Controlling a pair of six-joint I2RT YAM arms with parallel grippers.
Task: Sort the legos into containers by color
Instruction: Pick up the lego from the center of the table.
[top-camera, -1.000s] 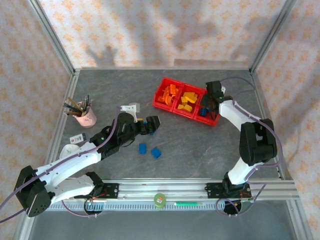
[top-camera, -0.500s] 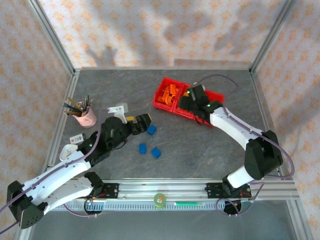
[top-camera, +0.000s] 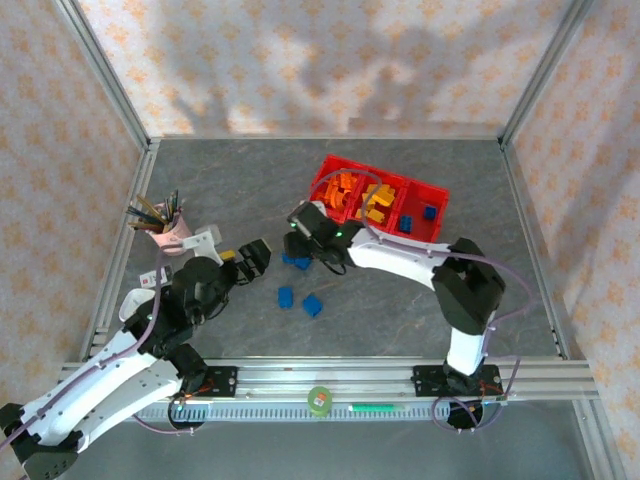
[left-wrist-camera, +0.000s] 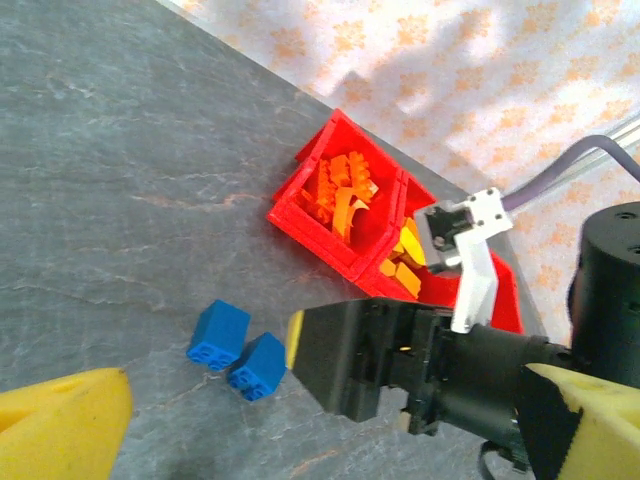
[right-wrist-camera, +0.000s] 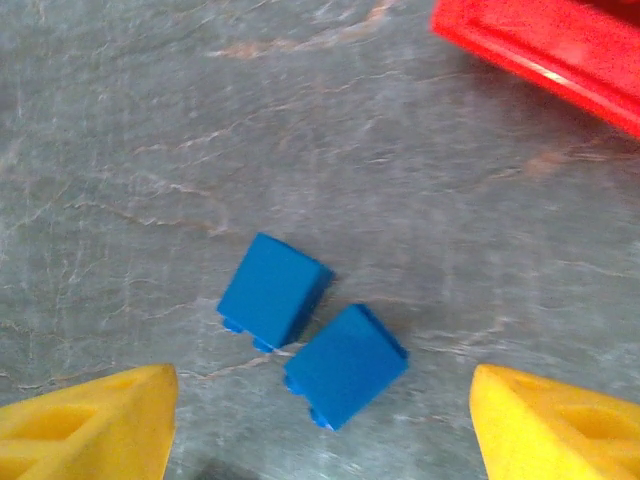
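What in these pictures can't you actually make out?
- Top view: the right gripper partly covers the blue bricks beneath it.
- Left wrist view: that gripper hides the far end of the red bins.
- Right wrist view: the picture's top edge cuts off the bins, contents unseen.
- Top view: what's in the pink cup is too small.

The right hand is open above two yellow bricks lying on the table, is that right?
Only the colour is off: the two bricks are blue, not yellow. The right wrist view shows the right hand open above them on the table.
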